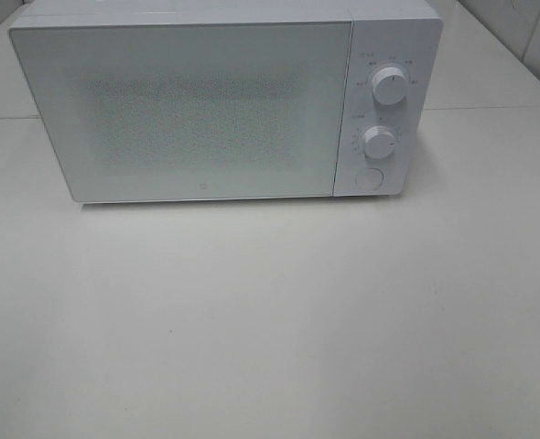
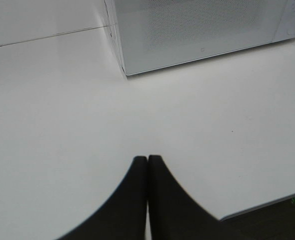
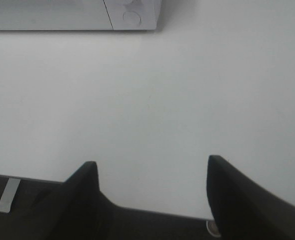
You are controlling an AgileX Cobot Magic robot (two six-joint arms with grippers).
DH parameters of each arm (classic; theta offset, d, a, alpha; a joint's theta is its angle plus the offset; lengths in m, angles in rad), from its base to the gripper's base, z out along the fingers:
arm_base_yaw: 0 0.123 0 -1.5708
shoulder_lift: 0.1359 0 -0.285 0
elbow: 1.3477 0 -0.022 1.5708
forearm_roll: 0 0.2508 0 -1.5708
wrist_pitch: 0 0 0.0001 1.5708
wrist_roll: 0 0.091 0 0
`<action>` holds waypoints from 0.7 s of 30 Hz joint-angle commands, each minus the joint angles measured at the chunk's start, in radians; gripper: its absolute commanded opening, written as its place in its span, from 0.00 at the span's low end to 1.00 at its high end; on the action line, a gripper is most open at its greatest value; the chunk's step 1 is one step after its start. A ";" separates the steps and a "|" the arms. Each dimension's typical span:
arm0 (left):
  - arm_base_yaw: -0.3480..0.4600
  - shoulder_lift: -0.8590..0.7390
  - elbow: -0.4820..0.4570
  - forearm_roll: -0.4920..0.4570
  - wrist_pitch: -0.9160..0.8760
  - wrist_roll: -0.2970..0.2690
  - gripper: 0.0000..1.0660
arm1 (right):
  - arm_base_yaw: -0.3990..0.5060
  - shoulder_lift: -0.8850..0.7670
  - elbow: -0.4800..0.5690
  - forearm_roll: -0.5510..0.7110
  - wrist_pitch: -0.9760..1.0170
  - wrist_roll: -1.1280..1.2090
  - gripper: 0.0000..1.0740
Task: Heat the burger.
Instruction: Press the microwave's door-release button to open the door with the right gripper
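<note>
White table (image 1: 270, 347) bearing a white microwave (image 1: 224, 101) at its far side, seen from the high camera. The microwave's door (image 1: 188, 110) is closed flush and fills its left and centre. Its dotted screen is opaque in all three views, so the cavity cannot be inspected. On the control panel at the right are an upper knob (image 1: 388, 88), a lower knob (image 1: 380, 143) and, below them, a round button (image 1: 369, 179). The burger appears in no view; it is not on any visible part of the table, and whether it sits behind the door cannot be told. Neither arm enters the high view. The left gripper (image 2: 147, 159) hovers over the near table facing the microwave's left front corner, its two dark fingers pressed together with nothing between them. The right gripper (image 3: 151, 163) hovers near the front edge of the table, facing the button end of the microwave, with its fingers spread wide and empty. Handling, by inference from the task alone: a burger should be light, soft and easily crushed, a loose stack whose layers can slide apart if squeezed high or tilted. A wide, gentle hold low across the sides of the stack, keeping it level, would probably suit best. The door would most likely have to be opened first, probably by pressing the button.
</note>
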 commanded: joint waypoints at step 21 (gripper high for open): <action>0.001 -0.021 0.000 0.000 -0.013 -0.006 0.00 | -0.001 -0.256 0.186 0.000 -0.158 -0.080 0.51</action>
